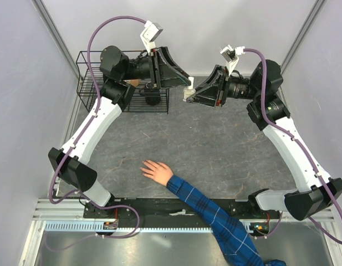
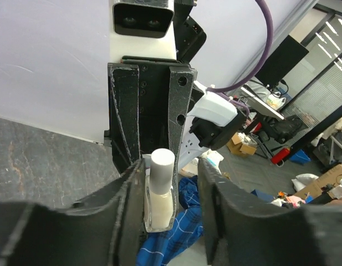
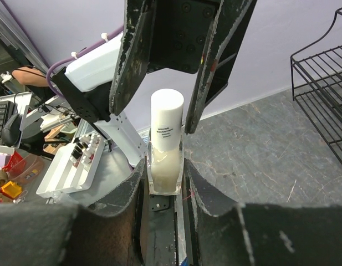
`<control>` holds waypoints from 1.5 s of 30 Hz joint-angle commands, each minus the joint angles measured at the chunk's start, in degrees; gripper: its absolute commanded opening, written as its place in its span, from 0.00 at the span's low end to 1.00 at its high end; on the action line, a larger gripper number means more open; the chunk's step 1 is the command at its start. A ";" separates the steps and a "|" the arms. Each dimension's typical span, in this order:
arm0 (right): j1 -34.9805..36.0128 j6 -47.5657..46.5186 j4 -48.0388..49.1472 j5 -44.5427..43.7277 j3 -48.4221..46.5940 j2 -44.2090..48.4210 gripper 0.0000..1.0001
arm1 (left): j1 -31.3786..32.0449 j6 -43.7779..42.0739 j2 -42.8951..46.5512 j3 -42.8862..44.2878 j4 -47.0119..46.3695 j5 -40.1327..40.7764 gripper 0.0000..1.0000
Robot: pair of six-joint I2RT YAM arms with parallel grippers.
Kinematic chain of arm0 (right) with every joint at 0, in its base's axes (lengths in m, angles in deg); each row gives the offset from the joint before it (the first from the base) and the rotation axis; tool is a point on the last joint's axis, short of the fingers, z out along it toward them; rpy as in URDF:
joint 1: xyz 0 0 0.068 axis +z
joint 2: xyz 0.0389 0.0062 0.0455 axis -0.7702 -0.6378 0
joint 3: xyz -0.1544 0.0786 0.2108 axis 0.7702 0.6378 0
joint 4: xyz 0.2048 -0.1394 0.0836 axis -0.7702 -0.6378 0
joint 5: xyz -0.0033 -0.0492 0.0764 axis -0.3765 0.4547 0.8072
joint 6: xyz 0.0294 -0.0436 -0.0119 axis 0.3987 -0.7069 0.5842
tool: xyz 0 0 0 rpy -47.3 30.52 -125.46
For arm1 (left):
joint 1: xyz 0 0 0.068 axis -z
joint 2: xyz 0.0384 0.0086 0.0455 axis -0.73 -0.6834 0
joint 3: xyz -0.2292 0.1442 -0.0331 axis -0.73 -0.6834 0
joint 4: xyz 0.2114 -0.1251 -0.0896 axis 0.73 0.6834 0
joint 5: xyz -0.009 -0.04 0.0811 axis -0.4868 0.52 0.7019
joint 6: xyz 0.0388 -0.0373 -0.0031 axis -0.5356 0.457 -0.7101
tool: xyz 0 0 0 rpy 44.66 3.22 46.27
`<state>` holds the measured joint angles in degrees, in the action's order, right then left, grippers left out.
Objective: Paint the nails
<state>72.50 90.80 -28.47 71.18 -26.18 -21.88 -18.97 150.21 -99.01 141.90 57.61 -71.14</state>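
Note:
A small clear bottle [image 1: 189, 86] of pale polish with a white cap is held in the air at the back centre. My right gripper [image 1: 188, 96] is shut on its glass body, as the right wrist view [image 3: 165, 180] shows. My left gripper [image 1: 185, 79] faces it, open, its jaws on either side of the white cap [image 2: 162, 166] with a gap on one side. A bare hand [image 1: 156, 170] lies flat on the table near the front, its arm in a blue plaid sleeve [image 1: 215, 216]. The nails are too small to make out.
A black wire rack [image 1: 87, 77] stands at the back left behind my left arm, with a dark object [image 1: 152, 95] at its right end. The rack's corner shows in the right wrist view [image 3: 326, 83]. White walls close in both sides.

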 commanded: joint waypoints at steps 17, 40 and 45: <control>18.43 -33.07 -36.98 -66.17 -19.48 -1.18 0.00 | 13.19 -47.72 9.53 9.73 45.92 42.50 0.02; 11.19 -38.55 -38.06 -30.10 -18.87 -1.00 0.00 | -1.72 -30.37 14.03 2.09 31.71 13.57 0.63; 5.29 -32.67 -36.57 -15.21 -19.67 -3.19 0.00 | -5.69 -7.08 10.00 -4.51 9.93 0.65 0.69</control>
<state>79.95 53.05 -68.73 38.40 -44.94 -24.70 -22.92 122.67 -86.25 141.15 87.38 -56.15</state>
